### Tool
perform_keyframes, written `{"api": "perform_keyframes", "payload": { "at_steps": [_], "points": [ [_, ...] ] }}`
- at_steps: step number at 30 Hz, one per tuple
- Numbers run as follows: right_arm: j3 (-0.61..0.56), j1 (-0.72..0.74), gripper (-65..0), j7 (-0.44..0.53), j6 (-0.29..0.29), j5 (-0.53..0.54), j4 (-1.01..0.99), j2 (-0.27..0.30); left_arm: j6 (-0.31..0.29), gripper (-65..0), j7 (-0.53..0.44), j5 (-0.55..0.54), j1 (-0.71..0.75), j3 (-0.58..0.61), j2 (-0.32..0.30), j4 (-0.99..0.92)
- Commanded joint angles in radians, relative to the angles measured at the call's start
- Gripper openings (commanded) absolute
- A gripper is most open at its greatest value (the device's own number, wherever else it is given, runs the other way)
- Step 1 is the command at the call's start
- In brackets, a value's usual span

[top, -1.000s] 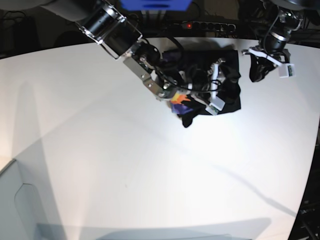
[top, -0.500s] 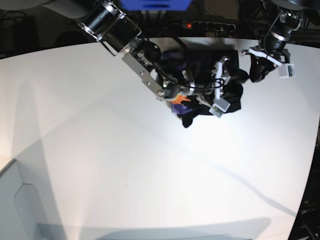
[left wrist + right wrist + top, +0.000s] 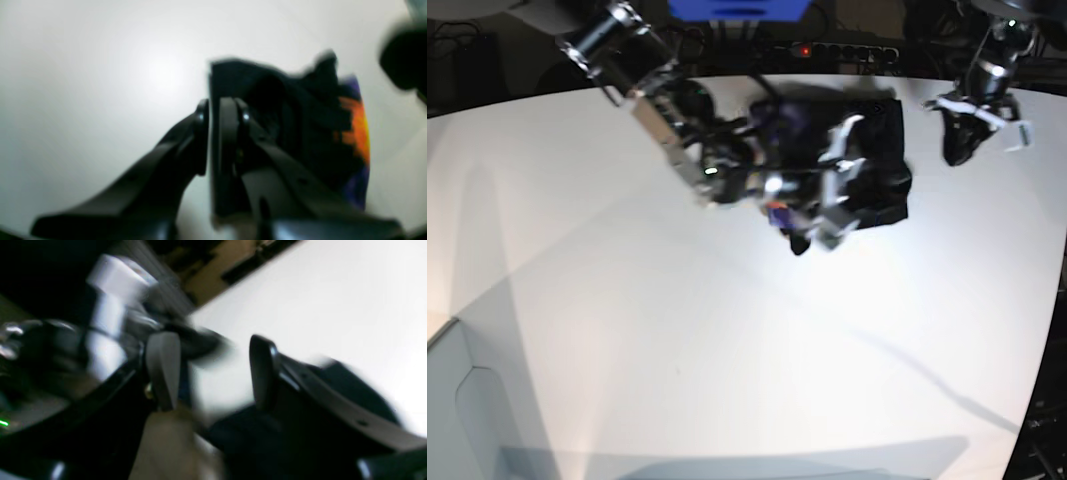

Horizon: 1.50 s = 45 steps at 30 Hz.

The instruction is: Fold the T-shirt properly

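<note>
Smooth white table [image 3: 627, 330], crumpled black T-shirt [image 3: 882, 160]

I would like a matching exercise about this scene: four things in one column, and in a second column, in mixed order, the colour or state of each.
Things:
1. T-shirt
2. left gripper
3. right gripper
4. table

States:
a. white
b. fingers wide apart, above the black cloth
c. black, bunched up, with an orange and purple print showing
d. fingers together, holding nothing, off to the side of the cloth

Pairs: 1-c, 2-d, 3-b, 4-a
</note>
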Motion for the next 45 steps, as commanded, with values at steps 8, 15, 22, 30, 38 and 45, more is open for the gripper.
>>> {"api": "perform_keyframes", "payload": {
  "at_steps": [8, 15, 22, 30, 38, 45],
  "points": [
    [0.119, -0.087, -31.1, 0.019, 0.000, 0.021, 0.025, 0.104, -0.111, -58.7, 0.165, -0.290, 0.007, -0.200, -0.029, 0.028],
    [0.150, -0.127, -31.1, 0.019, 0.000, 0.021, 0.022, 0.105, -0.105, -58.7, 0.420, -0.300, -0.124, -0.070, -0.072, 0.018],
    [0.150, -0.141, -31.1, 0.019, 0.000, 0.021, 0.022, 0.101, -0.097, -58.7, 0.527, -0.283, -0.237, 0.156, -0.061, 0.009],
    [0.150, -0.152, -31.1, 0.019, 0.000, 0.026, 0.038, 0.099, 0.072, -58.7, 0.485, -0.198, -0.253, 0.248, -0.044, -0.129],
    [0.150, -0.175, -31.1, 0.019, 0.000, 0.026, 0.114, 0.097, 0.079, -58.7, 0.468, -0.129, -0.251, 0.210, -0.056, -0.158],
    [0.103, -0.170, -31.1, 0.019, 0.005, 0.024, 0.042, 0.045, 0.073, -58.7, 0.471, -0.128, -0.253, 0.176, -0.064, -0.166]
  ]
}}
